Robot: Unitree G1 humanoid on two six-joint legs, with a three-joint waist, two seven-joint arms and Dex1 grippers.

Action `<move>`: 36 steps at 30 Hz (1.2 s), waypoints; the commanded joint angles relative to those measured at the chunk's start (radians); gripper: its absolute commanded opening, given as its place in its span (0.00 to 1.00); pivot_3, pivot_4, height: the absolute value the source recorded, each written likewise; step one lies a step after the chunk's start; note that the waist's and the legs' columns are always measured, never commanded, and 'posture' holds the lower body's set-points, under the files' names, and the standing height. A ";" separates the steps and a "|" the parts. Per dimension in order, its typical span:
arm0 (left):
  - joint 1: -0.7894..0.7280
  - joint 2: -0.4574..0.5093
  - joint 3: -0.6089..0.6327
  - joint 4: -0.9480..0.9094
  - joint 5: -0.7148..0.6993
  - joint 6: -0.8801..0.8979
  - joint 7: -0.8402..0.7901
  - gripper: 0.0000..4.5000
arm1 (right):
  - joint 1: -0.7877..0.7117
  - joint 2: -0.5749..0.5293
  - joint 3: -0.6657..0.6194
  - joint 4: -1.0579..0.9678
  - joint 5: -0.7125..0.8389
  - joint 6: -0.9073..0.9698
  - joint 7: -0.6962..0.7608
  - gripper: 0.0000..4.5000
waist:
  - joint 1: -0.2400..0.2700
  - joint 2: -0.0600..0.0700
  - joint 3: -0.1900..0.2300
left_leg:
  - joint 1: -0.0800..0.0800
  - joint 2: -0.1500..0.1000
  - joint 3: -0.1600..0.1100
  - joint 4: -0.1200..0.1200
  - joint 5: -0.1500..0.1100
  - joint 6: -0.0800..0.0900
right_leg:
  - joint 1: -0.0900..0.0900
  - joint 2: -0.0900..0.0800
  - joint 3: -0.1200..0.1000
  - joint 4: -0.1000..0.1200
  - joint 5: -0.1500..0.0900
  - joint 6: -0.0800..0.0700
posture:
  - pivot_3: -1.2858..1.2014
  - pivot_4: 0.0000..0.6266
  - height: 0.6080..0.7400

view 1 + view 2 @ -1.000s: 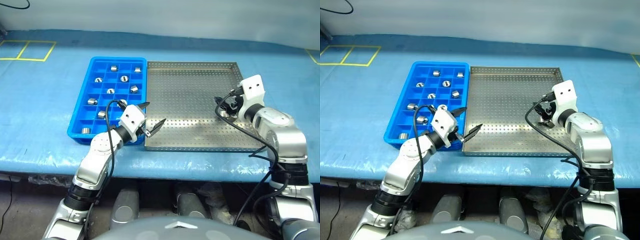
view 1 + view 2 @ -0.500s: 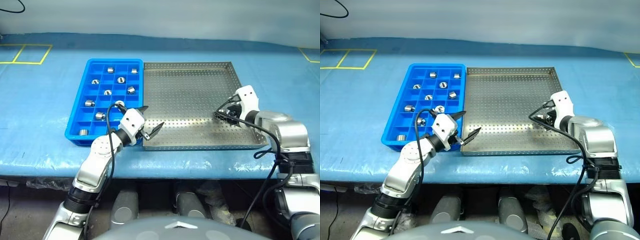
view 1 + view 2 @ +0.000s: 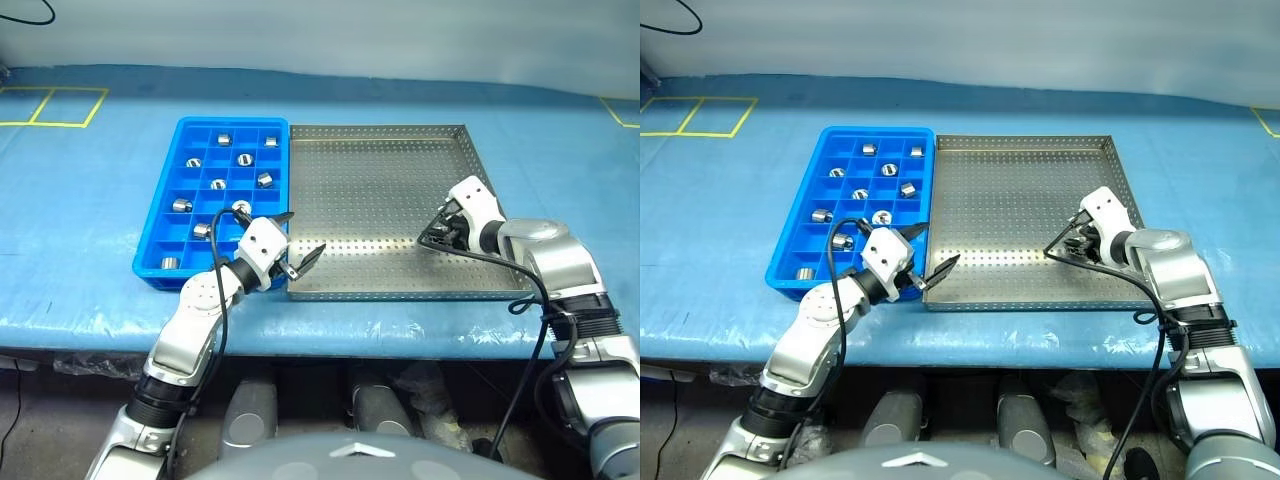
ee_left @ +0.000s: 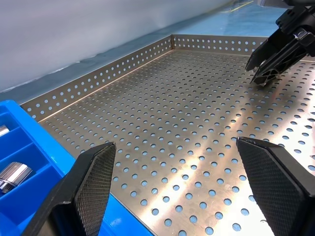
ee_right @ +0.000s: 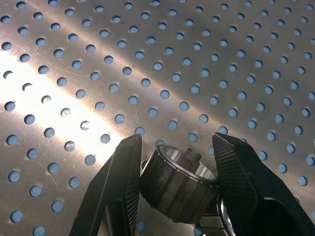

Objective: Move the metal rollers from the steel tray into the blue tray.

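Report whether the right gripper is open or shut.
Shut on a roller. The right gripper has a finger pressed on each side of it, over the steel tray.

even, bright light from above. strong glare streaks across the steel tray (image 5: 59, 98) under my right wrist. my left gripper's fingers (image 4: 93, 182) look soft up close.

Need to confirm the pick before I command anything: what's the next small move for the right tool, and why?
Probably a short straight lift. The right tool has its fingers on either side of a metal roller resting low on the steel tray, so raising it clear comes before carrying it toward the blue tray.
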 commanded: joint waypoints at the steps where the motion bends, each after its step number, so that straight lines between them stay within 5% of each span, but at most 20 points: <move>1: -0.004 -0.003 0.010 -0.032 0.010 -0.022 0.011 0.96 | 0.004 0.016 -0.070 -0.041 0.034 -0.016 -0.014 0.42 | 0.001 0.000 0.000 | 0.000 0.000 0.000 0.000 0.000 0.000 | 0.000 0.000 0.000 0.000 0.000 0.000 | 0.59 0.24 1.00; 10: -0.055 -0.067 0.024 0.021 0.080 -0.081 0.128 0.96 | 0.008 0.224 -0.292 -0.314 0.341 0.069 -0.050 0.42 | 0.001 0.000 0.000 | -0.001 0.000 -0.001 0.000 0.000 0.000 | 0.000 0.001 0.001 0.001 0.001 0.001 | 0.59 0.24 1.00; 21: -0.157 -0.174 -0.069 0.203 0.145 -0.229 0.138 0.98 | -0.042 0.659 -0.569 -0.416 0.936 0.188 -0.411 0.42 | -0.001 0.001 0.000 | -0.002 0.000 -0.001 0.001 0.000 0.001 | -0.001 0.001 0.001 0.001 0.002 0.002 | 0.58 0.24 1.00; 26: -0.212 -0.250 -0.075 0.270 0.107 -0.274 0.116 0.98 | -0.035 0.711 -0.547 -0.410 1.099 0.190 -0.500 0.42 | -0.006 0.001 0.000 | -0.002 0.000 -0.001 0.001 0.000 0.001 | -0.001 0.001 0.001 0.000 0.002 0.002 | 0.58 0.24 1.00; 36: -0.246 -0.299 -0.065 0.260 0.093 -0.242 0.112 0.98 | 0.009 0.701 -0.448 -0.400 1.112 0.155 -0.545 0.42 | -0.024 0.001 0.000 | -0.002 0.000 -0.001 0.000 0.000 0.001 | -0.001 0.001 0.001 0.001 0.004 0.006 | 0.58 0.24 1.00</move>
